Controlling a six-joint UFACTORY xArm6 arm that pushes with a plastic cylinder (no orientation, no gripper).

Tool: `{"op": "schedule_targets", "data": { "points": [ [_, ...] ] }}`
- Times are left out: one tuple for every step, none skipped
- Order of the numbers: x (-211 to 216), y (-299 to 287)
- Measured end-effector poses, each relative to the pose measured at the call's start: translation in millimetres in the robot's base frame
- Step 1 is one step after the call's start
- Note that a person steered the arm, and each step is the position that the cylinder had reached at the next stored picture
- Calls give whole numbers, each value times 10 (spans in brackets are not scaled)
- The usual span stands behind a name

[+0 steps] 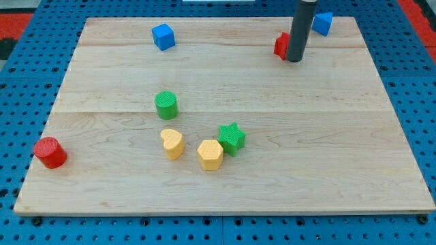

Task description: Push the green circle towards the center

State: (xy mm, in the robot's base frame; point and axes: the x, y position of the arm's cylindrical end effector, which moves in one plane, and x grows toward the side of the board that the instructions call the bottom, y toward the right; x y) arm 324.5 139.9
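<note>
Your tip (294, 60) rests at the far right, touching a red block (281, 45); it is a bare rod, nothing held. Green circle (165, 105): left of centre, bare board (327, 136) to its right. Just near it: yellow heart (172, 143).

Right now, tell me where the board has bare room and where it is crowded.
Bare: the view's right half below my tip, and the middle band between the blue cube and the green circle. Crowded: the yellow heart, yellow hexagon and green star below centre.
</note>
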Motion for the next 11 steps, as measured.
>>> {"op": "schedule_targets", "data": {
  "points": [
    [355,-130],
    [355,-338],
    [504,-596],
    [826,-972],
    [1174,-1515],
    [1536,-1681],
    [1487,-2053],
    [1461,-2327],
    [1464,-2566],
    [1354,-2847],
    [1166,-2478]
  ]
}}
